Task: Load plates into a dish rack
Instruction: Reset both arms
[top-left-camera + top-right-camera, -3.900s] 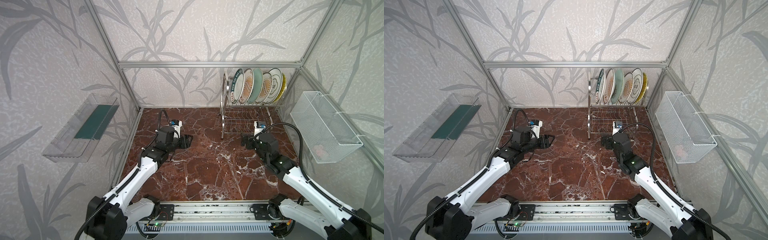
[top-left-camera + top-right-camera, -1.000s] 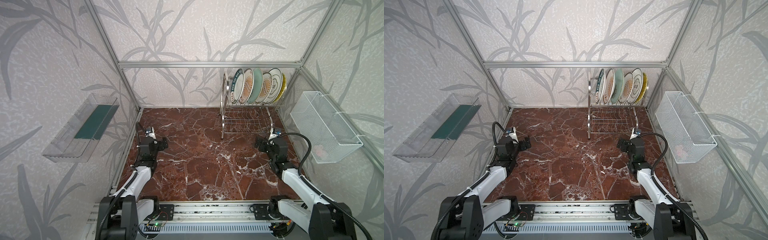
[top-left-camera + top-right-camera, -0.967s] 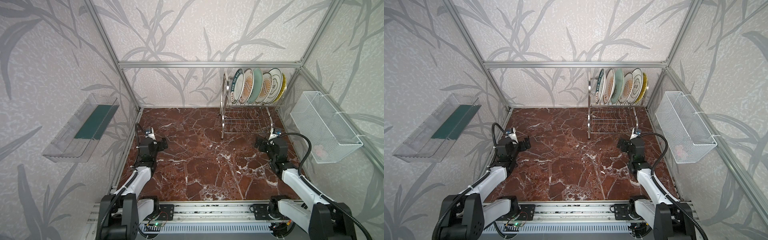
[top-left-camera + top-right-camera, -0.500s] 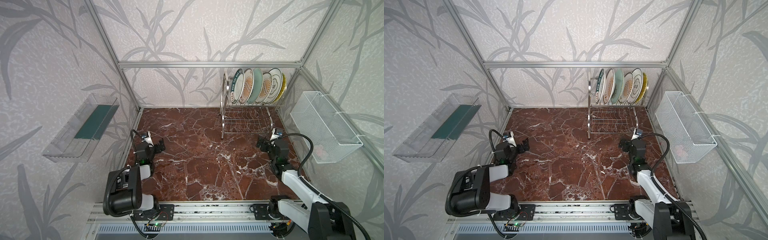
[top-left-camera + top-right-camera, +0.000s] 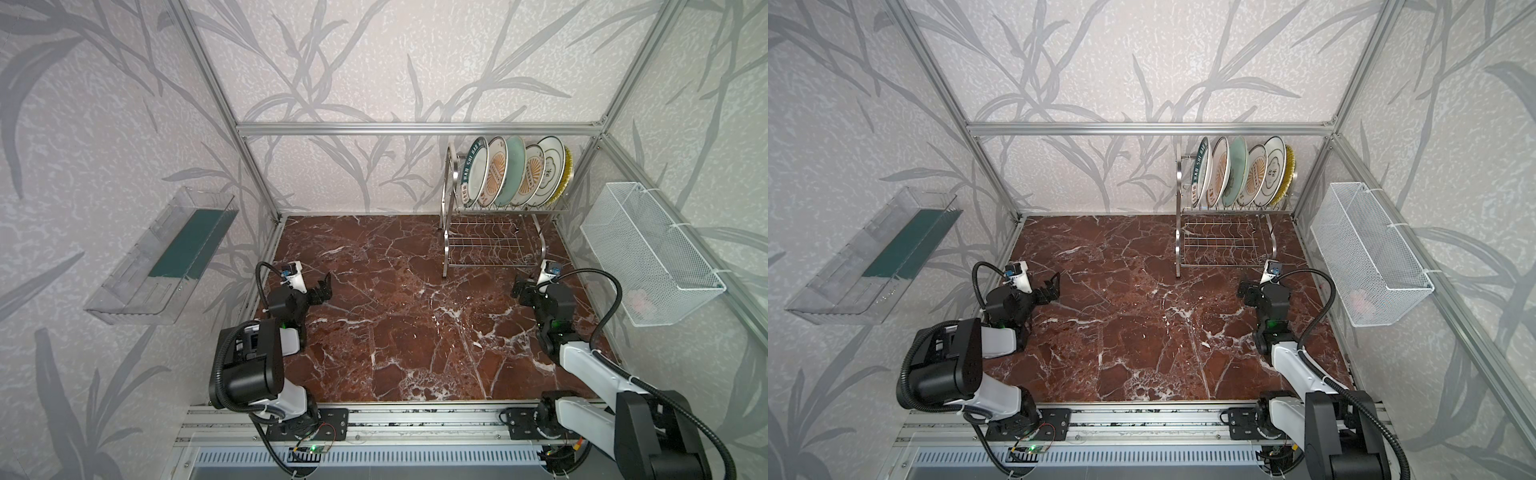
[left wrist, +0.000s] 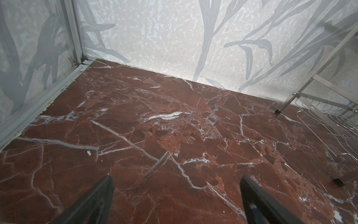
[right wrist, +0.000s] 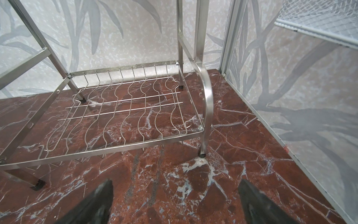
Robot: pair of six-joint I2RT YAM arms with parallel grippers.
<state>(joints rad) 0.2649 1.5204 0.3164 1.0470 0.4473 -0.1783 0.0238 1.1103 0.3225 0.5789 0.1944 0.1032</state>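
Several plates [image 5: 513, 166] [image 5: 1237, 166] stand upright side by side in the upper tier of the dish rack [image 5: 449, 232] [image 5: 1181, 232] at the back right, seen in both top views. The rack's lower tier [image 7: 126, 108] is bare wire. My left gripper [image 5: 322, 289] [image 5: 1052, 286] [image 6: 176, 177] hovers low at the left side of the table, open and empty. My right gripper [image 5: 519, 286] [image 5: 1245, 291] [image 7: 175, 181] is open and empty just in front of the rack's right front leg [image 7: 202, 153]. The rack's left legs [image 6: 279, 111] show in the left wrist view.
A white mesh basket [image 5: 648, 253] hangs on the right wall, above and beside the right arm. A clear plastic tray [image 5: 166, 257] hangs on the left wall. The red marble table [image 5: 395, 332] is framed by aluminium posts, with the arms' rail [image 5: 415, 424] along the front.
Both arms have moved down and away from the middle of the table toward the sides. The left arm has folded up over its base. Both grippers stayed open; the plates have not moved.
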